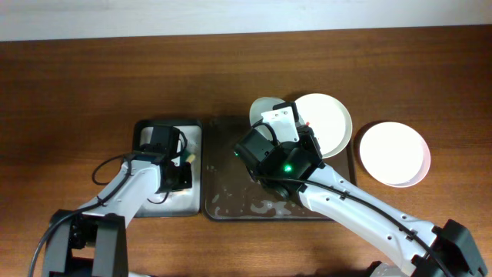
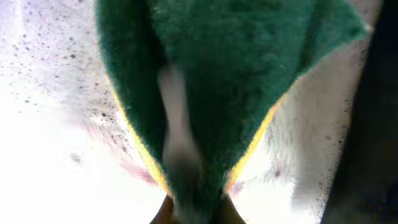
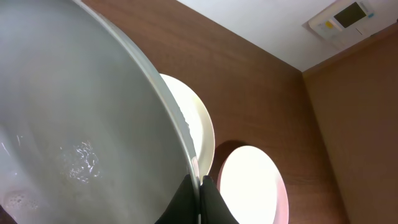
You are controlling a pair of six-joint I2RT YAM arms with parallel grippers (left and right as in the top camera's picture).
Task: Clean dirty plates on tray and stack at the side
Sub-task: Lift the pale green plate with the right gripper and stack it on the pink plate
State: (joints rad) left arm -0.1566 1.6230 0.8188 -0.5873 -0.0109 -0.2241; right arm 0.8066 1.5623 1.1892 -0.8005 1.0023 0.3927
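Right end effector (image 3: 199, 184) pinches wet plate (image 3: 74, 124) by rim, tilted over tray (image 1: 212, 209), likely draining; left end effector (image 1: 183, 165) clamps sponge (image 2: 236, 74) beside tray

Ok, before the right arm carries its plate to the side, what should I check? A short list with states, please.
1. Grip: right gripper shut on the held plate at its rim: ok.
2. Wiped: the face in view shows water, suds and a reddish smear; other face: cannot tell.
3. Stack place: one white plate lies on the table, right of the tray: ok.
4. Path past the cream plate at the tray's far right corner: cannot tell.
5. Other arm: left gripper holds the sponge over the small tray, away: ok.
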